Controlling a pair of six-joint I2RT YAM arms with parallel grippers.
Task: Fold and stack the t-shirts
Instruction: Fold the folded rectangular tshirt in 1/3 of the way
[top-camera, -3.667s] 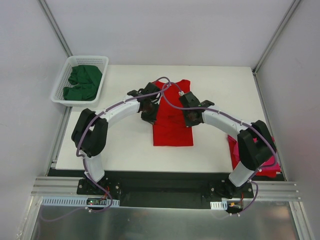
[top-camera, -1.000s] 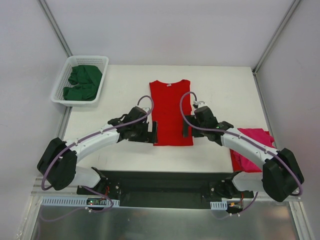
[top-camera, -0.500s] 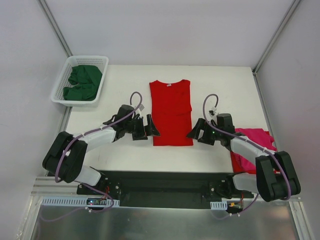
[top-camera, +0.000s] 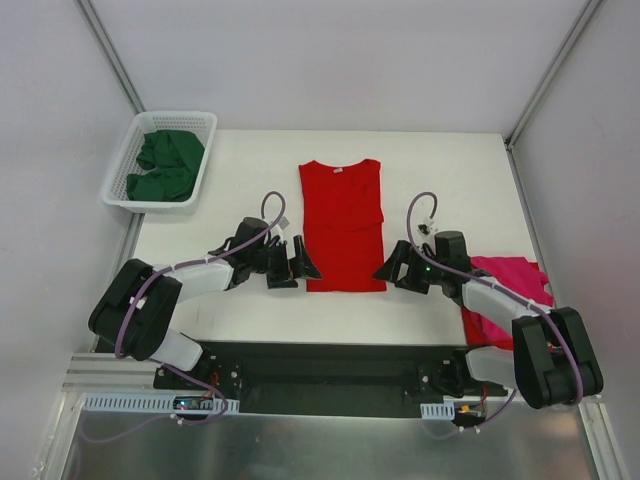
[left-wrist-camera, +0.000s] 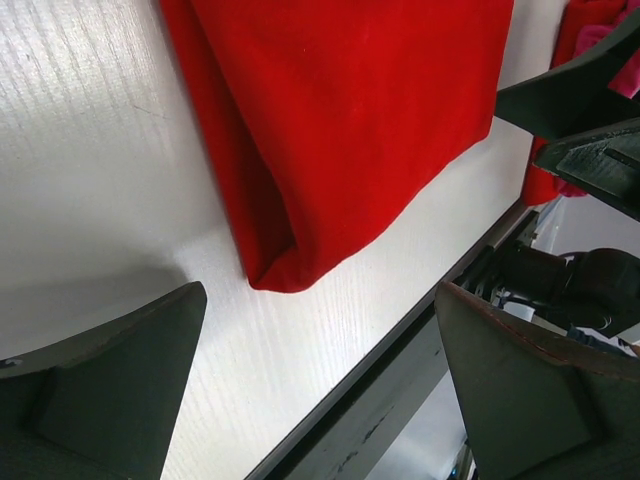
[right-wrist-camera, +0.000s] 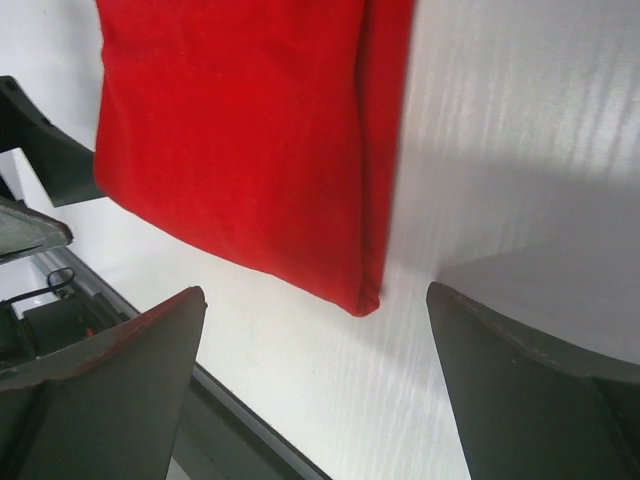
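Seen from above, a white counter (top-camera: 450, 180) has two robot arms fixed at its near edge.

At the far left corner sits a white plastic basket (top-camera: 121, 160). Inside it, dark green t-shirts (top-camera: 165, 165) lie bunched in a heap.

Next comes the left arm (top-camera: 190, 280), stretched low over the counter and pointing right. The left jaws are spread wide and hold nothing. They sit just beside the near left corner of the red t-shirt (top-camera: 343, 225), not touching it.

The red t-shirt lies flat in the middle of the counter. Its sides are folded in, so it forms a long, narrow rectangle. The neck points to the far edge and the hem to the near edge. In the left wrist view, the near corner of this shirt (left-wrist-camera: 350, 110) shows its doubled, folded edge, lying apart from the two dark fingers (left-wrist-camera: 100, 390).

Right of the shirt, the right arm (top-camera: 495, 295) reaches in low and points left. The right jaws also stand wide and empty, just beside the shirt's near right corner. The right wrist view shows that corner (right-wrist-camera: 250, 140) apart from the fingers (right-wrist-camera: 110, 380).

At the near right edge lies a magenta-pink t-shirt (top-camera: 510, 285), partly hidden by the right arm.
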